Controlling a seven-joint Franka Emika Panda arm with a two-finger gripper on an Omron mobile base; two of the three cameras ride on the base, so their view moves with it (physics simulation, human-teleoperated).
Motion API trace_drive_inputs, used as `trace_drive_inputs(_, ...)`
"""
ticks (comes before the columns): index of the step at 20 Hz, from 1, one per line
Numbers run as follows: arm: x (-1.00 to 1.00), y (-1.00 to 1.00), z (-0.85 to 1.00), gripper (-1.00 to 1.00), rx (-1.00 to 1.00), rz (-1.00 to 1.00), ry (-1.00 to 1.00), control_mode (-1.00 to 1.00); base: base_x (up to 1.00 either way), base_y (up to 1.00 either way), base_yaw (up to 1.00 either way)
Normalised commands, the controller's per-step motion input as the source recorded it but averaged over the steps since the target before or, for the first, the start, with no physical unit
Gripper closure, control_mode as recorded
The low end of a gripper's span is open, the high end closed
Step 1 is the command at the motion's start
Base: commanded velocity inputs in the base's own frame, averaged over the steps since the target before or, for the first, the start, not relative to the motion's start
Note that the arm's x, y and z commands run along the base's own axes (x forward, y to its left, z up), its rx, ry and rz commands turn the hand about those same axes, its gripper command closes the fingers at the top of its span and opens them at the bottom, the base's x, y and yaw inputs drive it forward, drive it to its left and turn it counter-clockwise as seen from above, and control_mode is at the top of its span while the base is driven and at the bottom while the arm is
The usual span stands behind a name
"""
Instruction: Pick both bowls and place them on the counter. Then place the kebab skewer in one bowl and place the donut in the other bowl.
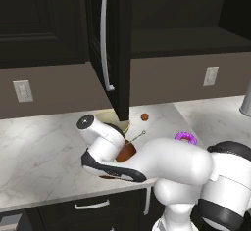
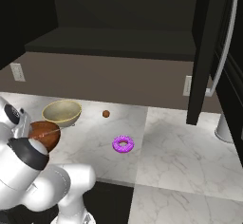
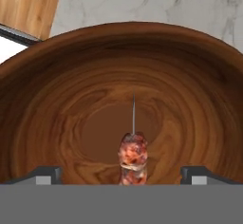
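The dark reddish-brown wooden bowl stands on the white marble counter, right under my hand. The kebab skewer lies inside it, its meat pieces low in the bowl and its thin metal stick pointing away. My gripper is open, with the fingertips wide apart on either side of the skewer and not touching it. The skewer's stick pokes over the dark bowl beside my arm. The pale cream-yellow bowl sits just behind the dark bowl. The purple-iced donut lies on the counter to the right.
A small brown ball rests on the counter near the back wall. An open dark cabinet door with a long handle hangs above the bowls. A wooden floor shows past the counter's front edge.
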Motion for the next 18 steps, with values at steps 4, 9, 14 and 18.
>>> trace_drive_inputs(4,-0.04,0.06,0.02,-1.00,0.00,0.04,-0.16,-1.00,0.00,0.00,0.00)
trace_drive_inputs(9,-0.02,0.02,0.06,-1.00,0.00,0.06,-0.15,-1.00,0.00,0.00,0.00)
trace_drive_inputs(14,-0.07,0.00,0.18,-1.00,0.01,0.09,-0.15,-1.00,0.00,0.00,0.00)
trace_drive_inputs(18,-0.12,-0.02,0.15,-1.00,0.08,0.13,-0.12,-1.00,0.00,0.00,0.00)
